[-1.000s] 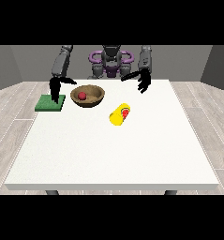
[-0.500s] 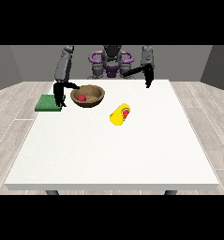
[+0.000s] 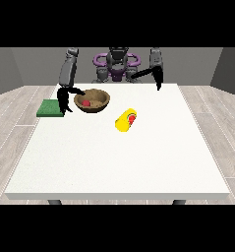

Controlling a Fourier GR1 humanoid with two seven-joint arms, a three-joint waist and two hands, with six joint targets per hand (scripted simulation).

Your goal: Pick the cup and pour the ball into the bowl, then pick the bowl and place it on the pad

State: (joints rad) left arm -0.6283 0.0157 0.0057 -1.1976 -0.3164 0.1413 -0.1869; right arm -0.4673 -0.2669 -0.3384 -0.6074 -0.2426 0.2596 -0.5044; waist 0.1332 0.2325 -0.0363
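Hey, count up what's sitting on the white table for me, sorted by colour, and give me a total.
Brown: 1, the wooden bowl
Red: 1, the ball inside the bowl
Yellow: 1, the cup lying on its side
Green: 1, the pad
Total: 4

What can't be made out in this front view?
- Whether the hand at the view's left touches the bowl: too small.
- Finger pose of the hand at the view's right: too small.
- Inside of the tipped cup: only the outer side shows.
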